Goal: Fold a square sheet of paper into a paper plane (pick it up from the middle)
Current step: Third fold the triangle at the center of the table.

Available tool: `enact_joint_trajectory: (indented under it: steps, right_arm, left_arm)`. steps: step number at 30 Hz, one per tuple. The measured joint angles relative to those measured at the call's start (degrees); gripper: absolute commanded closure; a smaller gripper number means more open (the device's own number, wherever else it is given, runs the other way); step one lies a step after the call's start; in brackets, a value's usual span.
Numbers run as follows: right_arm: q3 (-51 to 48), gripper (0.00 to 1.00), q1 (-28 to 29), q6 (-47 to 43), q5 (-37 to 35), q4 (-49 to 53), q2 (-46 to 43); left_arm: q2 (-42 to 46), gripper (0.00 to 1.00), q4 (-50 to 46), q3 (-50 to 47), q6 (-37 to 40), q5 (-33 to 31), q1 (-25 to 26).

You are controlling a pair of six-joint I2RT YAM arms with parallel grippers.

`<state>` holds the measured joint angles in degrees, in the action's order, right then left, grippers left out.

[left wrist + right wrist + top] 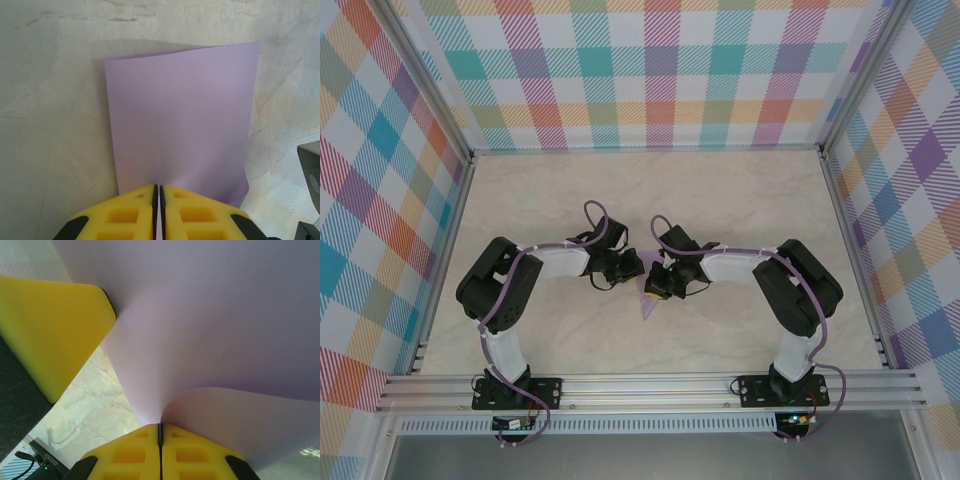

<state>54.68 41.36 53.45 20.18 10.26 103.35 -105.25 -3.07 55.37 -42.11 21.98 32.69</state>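
The thin square sheet of lavender-purple paper (pixel 180 115) could be torn or creased askew if it is pulled unevenly from its two pinch points. The left tool (pixel 158 189) and the right tool (pixel 160 427) are each closed on it, and it is held bent over the middle of the pale marbled bench (pixel 740 200).

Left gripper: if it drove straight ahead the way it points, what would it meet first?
The square sheet of paper the left gripper is shut on; behind that, probably the tabletop, though depth is unclear.
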Motion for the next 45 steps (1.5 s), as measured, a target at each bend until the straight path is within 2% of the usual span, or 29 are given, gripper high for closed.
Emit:
enact_joint_trajectory:
  steps: [32,40,45]
  right_arm:
    - [0.2,0.93,0.1,0.0,-0.6,0.2,0.7]
    - [0.5,0.81,0.3,0.0,-0.6,0.2,1.0]
    - [1.2,0.70,0.4,0.4,-0.2,0.2,1.2]
  left_arm:
    - [0.0,0.88,0.0,0.0,0.0,0.0,0.0]
    - [0.9,0.85,-1.5,0.0,-0.2,-0.6,-0.3]
    - [3.9,0.82,-3.4,0.0,-0.8,-2.0,-3.0]
